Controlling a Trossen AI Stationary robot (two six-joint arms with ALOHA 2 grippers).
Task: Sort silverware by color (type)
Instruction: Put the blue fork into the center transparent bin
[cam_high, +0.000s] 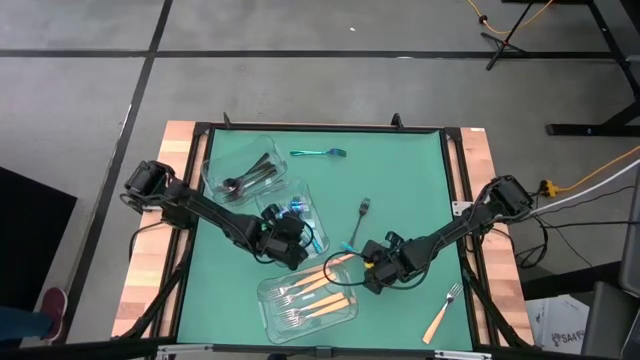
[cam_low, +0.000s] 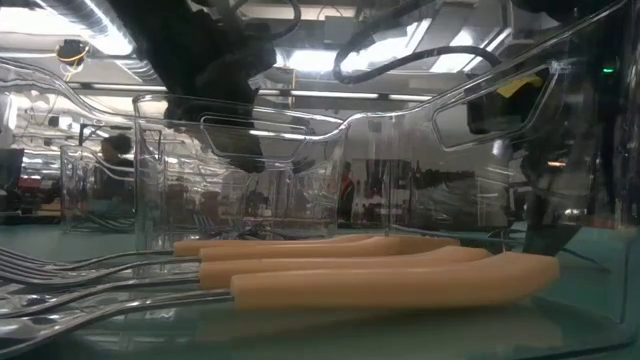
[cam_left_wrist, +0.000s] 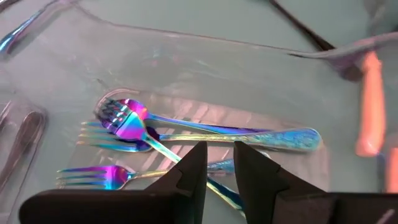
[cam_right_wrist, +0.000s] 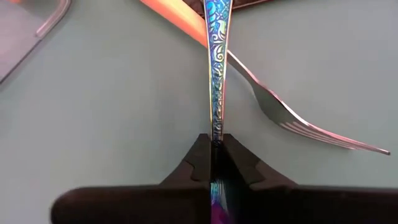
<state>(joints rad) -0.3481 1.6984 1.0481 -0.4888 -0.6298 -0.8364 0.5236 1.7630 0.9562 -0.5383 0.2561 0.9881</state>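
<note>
Right hand (cam_right_wrist: 216, 163) on slim embossed iridescent handle (cam_right_wrist: 216, 68)

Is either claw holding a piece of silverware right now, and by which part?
Yes. The right claw is shut on an iridescent blue-teal patterned utensil, pinching its slim handle. The left claw, over iridescent forks, holds nothing.

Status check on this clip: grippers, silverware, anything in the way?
Right gripper shut on an iridescent utensil, which crosses an orange-handled fork. Left gripper slightly open, empty, over the iridescent forks in their container.
</note>
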